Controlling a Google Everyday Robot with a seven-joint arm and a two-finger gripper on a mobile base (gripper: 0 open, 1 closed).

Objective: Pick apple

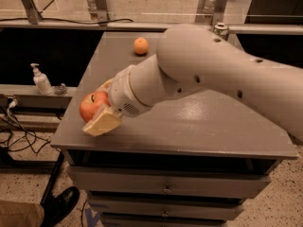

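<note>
The apple [91, 105] is round and red-orange with a dark stem dimple. It sits at the front left of the grey table [199, 131], held between my gripper's [102, 109] cream fingers [102, 122]. One finger lies in front of it and the other shows behind it. The gripper is shut on the apple, and the apple looks slightly raised near the table's left edge. My thick white arm reaches in from the right and hides much of the table top.
A smaller plain orange fruit [140, 46] lies at the back of the table. A can top [219, 29] shows behind my arm at the back right. A soap dispenser [41, 79] stands on a low shelf to the left. A shoe [59, 205] shows at lower left. Drawers are under the table.
</note>
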